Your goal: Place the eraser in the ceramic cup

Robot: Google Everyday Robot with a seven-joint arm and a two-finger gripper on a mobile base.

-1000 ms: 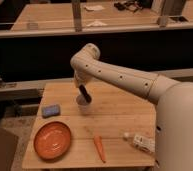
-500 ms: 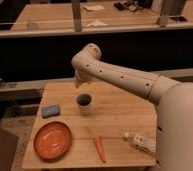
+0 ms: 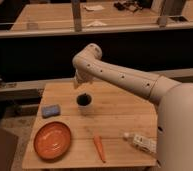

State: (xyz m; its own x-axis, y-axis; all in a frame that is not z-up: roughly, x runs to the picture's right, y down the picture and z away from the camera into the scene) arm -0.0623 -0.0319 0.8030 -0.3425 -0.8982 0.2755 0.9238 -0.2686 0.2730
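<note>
The pale ceramic cup (image 3: 84, 106) stands upright on the wooden table (image 3: 125, 115), left of its middle. Its opening is filled with something dark (image 3: 83, 99), which may be the black eraser; I cannot make out its shape. My gripper (image 3: 78, 84) hangs at the end of the white arm, a short way above the cup and slightly to its left, not touching it. I see no eraser lying anywhere on the table.
A blue rectangular pad (image 3: 51, 110) lies left of the cup. An orange round plate (image 3: 52, 140) sits at the front left. An orange carrot-like stick (image 3: 99, 148) lies at the front middle. A small bottle with a white label (image 3: 142, 142) lies at the front right.
A second ago the gripper was above the cup with a dark thing at its tip. It has since opened wider, and the cup's opening now looks dark.
</note>
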